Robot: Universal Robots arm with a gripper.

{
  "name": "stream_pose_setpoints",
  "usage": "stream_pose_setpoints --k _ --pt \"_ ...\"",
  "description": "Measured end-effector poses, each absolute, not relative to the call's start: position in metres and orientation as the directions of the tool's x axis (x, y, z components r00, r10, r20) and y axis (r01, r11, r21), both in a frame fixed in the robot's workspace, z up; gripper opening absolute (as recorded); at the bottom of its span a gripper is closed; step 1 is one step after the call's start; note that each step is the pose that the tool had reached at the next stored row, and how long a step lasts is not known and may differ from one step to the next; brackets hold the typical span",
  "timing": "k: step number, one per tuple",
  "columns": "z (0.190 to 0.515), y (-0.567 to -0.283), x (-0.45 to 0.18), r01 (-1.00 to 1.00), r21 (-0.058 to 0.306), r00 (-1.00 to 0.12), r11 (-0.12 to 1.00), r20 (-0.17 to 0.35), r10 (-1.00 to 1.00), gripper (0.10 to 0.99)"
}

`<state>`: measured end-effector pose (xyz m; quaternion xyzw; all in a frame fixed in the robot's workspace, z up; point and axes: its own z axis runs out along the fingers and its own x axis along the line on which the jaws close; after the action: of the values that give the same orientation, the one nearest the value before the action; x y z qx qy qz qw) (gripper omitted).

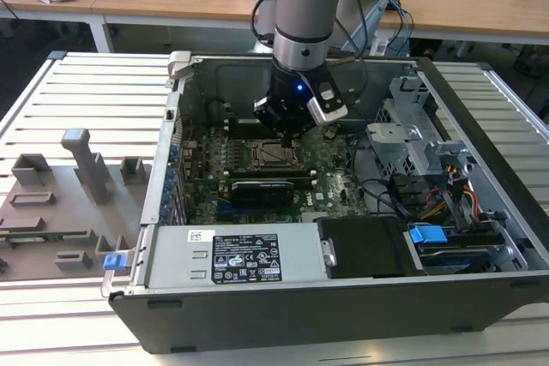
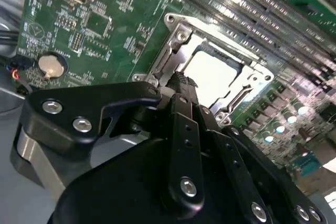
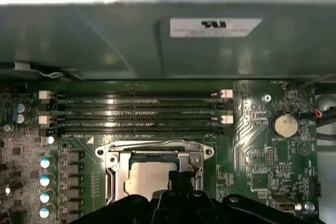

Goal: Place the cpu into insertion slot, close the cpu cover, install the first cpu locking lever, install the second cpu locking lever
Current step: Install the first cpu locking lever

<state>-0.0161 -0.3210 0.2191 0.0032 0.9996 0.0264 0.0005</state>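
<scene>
Fingers (image 2: 181, 85) of the gripper (image 1: 287, 136) look pressed together into one narrow black tip, with nothing visibly pinched between them, and that tip hangs just over the near edge of the insertion slot (image 3: 152, 171) in both wrist views. Inside the slot lies the cpu (image 3: 149, 178), its pale metal top showing flat and square through the cut-out of the cpu cover (image 2: 176, 43), which lies folded down over it as a silvery frame. In the first wrist view a thin locking lever (image 3: 142, 144) runs along the far edge of the frame, close to the long memory slots (image 3: 136, 111) beyond it. A coin battery (image 3: 284, 125) sits well apart on the green motherboard (image 2: 100, 19). In the exterior view the arm (image 1: 304, 6) drops straight down into the open computer case (image 1: 480, 297), with the case wall behind it, the drive cage (image 1: 412, 139) toward the exterior view's right, and a black expansion card (image 1: 270, 188) just in front of the slot. The case rests on a slatted bench (image 1: 94, 96).
</scene>
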Motion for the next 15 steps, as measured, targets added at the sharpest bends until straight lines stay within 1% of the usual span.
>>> stream_pose_setpoints --k 3,4,5,8,15 --pt "0.241 -0.321 -0.016 0.006 0.053 -1.0 0.999 -0.001 0.006 0.106" --pt "0.256 -0.321 -0.016 0.006 0.052 -1.0 0.999 -0.001 0.006 0.106" --pt "0.26 -0.321 -0.016 0.006 0.052 -1.0 0.999 -0.001 0.006 0.106" --pt "0.266 -0.321 -0.016 0.006 0.051 -1.0 0.999 -0.001 0.006 0.106" --pt "0.266 -0.321 -0.016 0.006 0.051 -1.0 0.999 -0.001 0.006 0.106"
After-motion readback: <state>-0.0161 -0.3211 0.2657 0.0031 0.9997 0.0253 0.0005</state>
